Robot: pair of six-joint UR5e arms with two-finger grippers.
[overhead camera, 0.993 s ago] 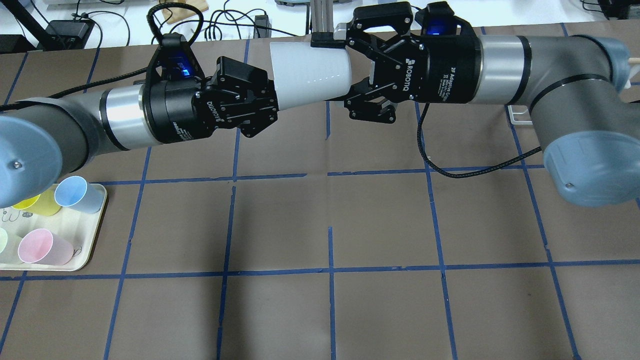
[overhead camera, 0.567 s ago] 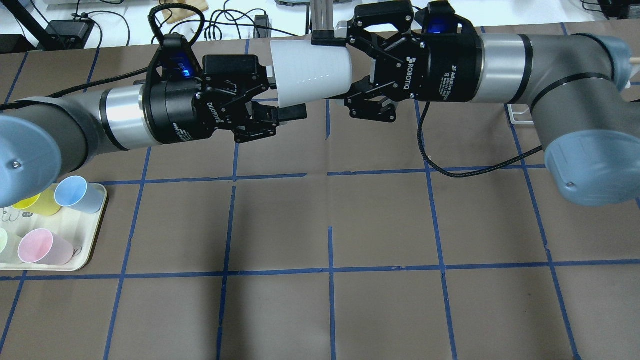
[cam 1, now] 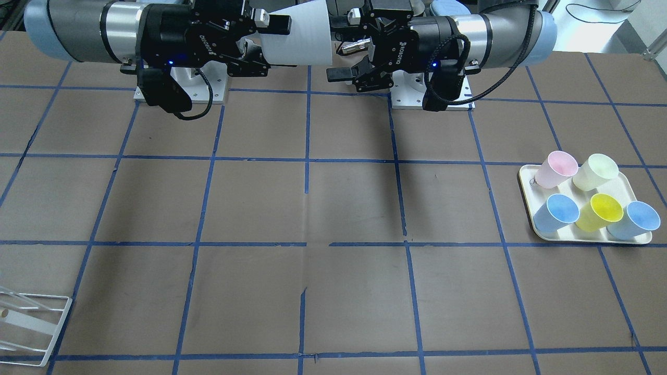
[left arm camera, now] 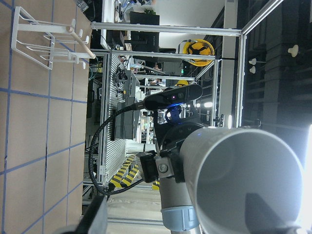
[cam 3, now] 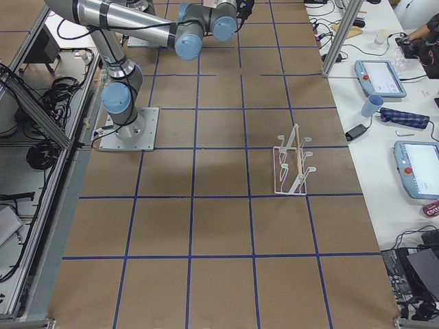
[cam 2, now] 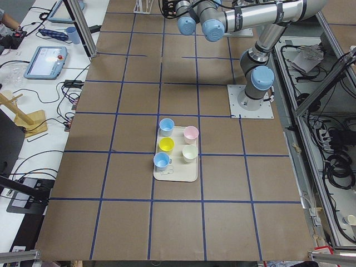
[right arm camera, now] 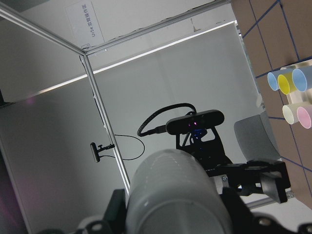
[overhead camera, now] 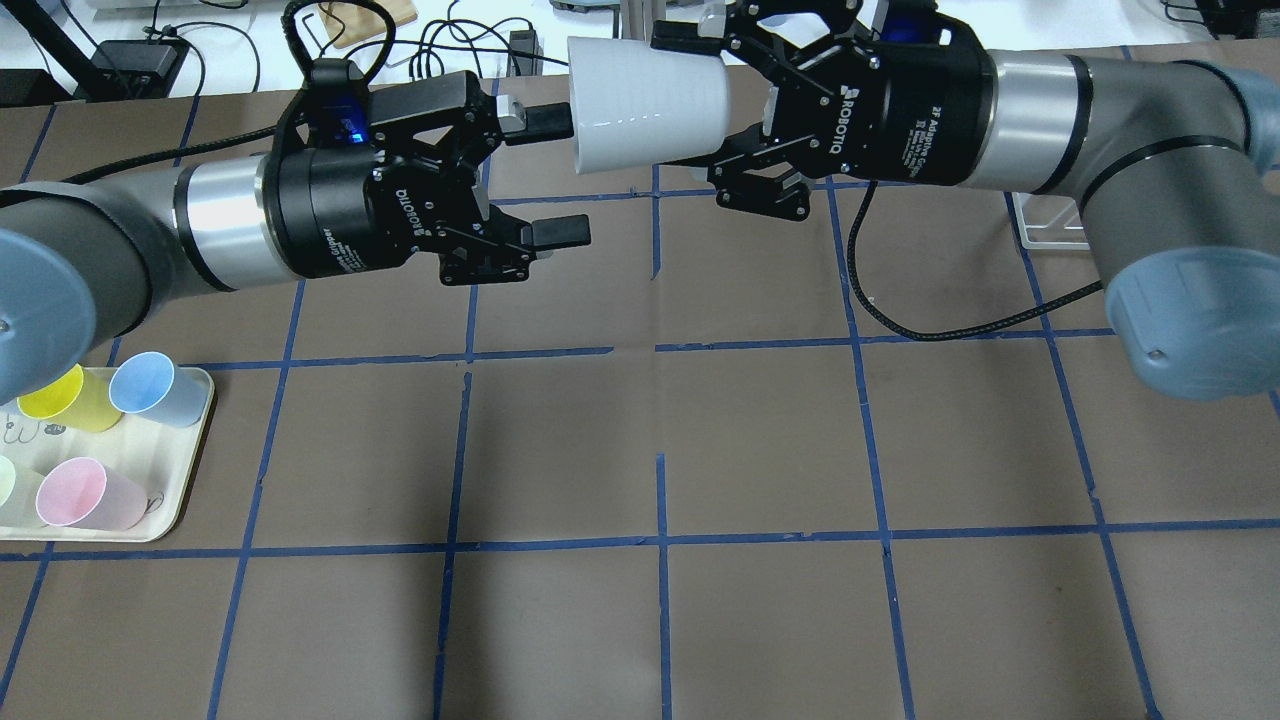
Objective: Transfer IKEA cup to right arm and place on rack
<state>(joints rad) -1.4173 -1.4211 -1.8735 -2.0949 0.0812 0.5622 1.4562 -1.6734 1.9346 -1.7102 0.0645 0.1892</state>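
The IKEA cup (overhead camera: 645, 105), pale grey-white, lies on its side in the air over the table's far edge. My right gripper (overhead camera: 705, 100) is shut on its narrow end, also in the front-facing view (cam 1: 271, 44), where the cup (cam 1: 299, 36) shows too. My left gripper (overhead camera: 555, 177) is open and empty, just left of the cup's mouth and apart from it; it also shows in the front-facing view (cam 1: 340, 48). The left wrist view looks into the cup's mouth (left arm camera: 243, 185). The white wire rack (cam 3: 291, 164) stands on the table's right side, also in the front-facing view (cam 1: 31, 317).
A cream tray (overhead camera: 180, 480) at the left front holds pink (cam 1: 556, 167), cream-green (cam 1: 595, 172), yellow (cam 1: 602, 211) and two light blue cups (cam 1: 557, 211). The right arm's black cable (overhead camera: 930, 330) hangs in a loop above the table. Blue tape lines grid the brown tabletop.
My left gripper has opened, let go of the cup and drawn back to the left. My right gripper keeps the cup and has carried it slightly right and farther back.
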